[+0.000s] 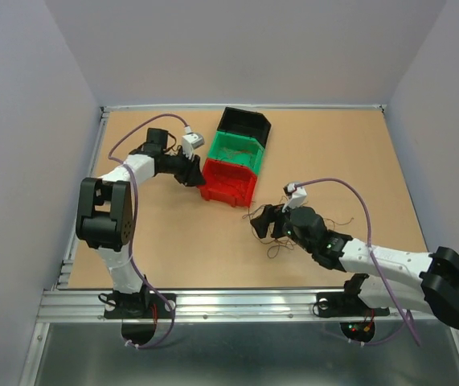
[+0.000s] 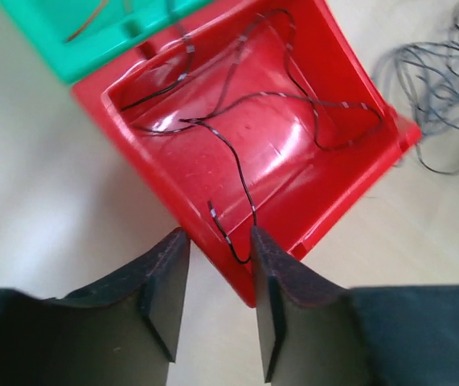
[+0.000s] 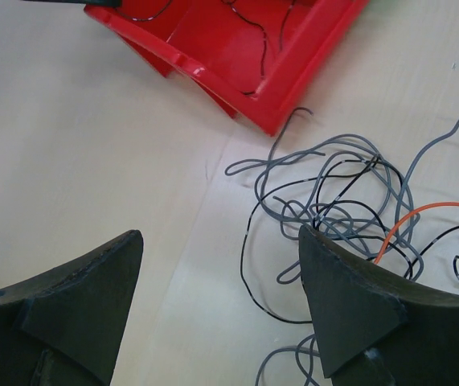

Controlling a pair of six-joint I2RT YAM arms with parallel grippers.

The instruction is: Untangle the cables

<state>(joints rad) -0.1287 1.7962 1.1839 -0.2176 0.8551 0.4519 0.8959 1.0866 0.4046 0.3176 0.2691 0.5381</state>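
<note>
- While both arms reach out over the tan wooden table (image 1: 157, 241), the loose tangle of thin grey, black and orange cables (image 3: 334, 201) lies on the bare board at centre-right of the top view. It sits just right of the lower corner of the red plastic bin (image 1: 229, 183).
- Three open bins form a touching diagonal row at top centre. The black plastic bin (image 1: 245, 125) is furthest up, the green plastic bin (image 1: 237, 151) is in the middle, and the red one is lowest.
- Left gripper (image 2: 219, 235): at the red bin's left edge in the top view. Its black fingers (image 2: 165, 293) are apart with a narrow gap and nothing between them. The bin's near corner shows through the gap. Contact with the bin: cannot tell.
- Inside the red bin: one thin black cable with pale bands (image 2: 241, 173) loops across the floor, its lowest bend near the rim just above the finger gap.
- Green bin, upper left of the left wrist view: a short orange wire (image 2: 84, 22) shows inside.
- Right gripper (image 3: 219, 233): over the tangle's left side, pointing toward the red bin. Its dark fingers (image 3: 92, 297) are spread wide with nothing held and table with a few loose cable strands between them. The finger at frame right overlaps the tangle's edge; touching or above, cannot tell.
- The tangle is apart from the red bin. One grey end curls close to the bin's corner at top centre of the right wrist view.
</note>
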